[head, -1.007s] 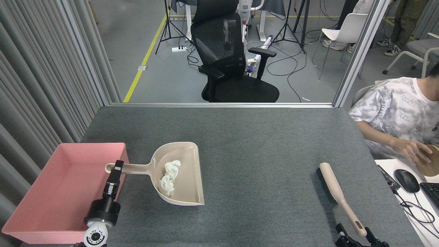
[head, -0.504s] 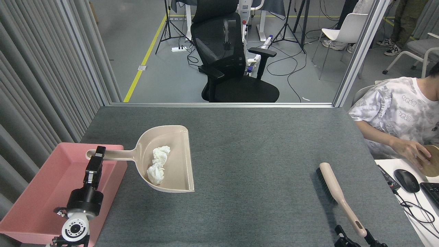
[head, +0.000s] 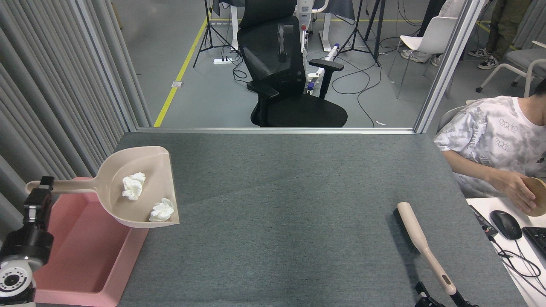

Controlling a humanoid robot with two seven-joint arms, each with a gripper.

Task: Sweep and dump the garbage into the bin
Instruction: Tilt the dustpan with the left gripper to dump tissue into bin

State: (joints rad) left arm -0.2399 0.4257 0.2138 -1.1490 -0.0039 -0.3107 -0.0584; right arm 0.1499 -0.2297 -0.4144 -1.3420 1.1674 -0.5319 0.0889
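Dustpan [head: 128, 187] moved over bin [head: 91, 251] | left fingers [head: 42, 187] clamped on handle | grey felt table [head: 298, 204]

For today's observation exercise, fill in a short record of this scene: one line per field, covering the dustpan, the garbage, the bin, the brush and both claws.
dustpan: beige dustpan, raised, partly over the bin's far right corner, handle pointing left
garbage: two white tissue wads lying in the dustpan, not yet dumped
bin: pink tray at the table's left edge, no garbage visible inside
brush: beige brush lying on the grey table, right side
left claw: shut on the dustpan handle
right claw: mostly out of view at the brush handle's end; state unclear
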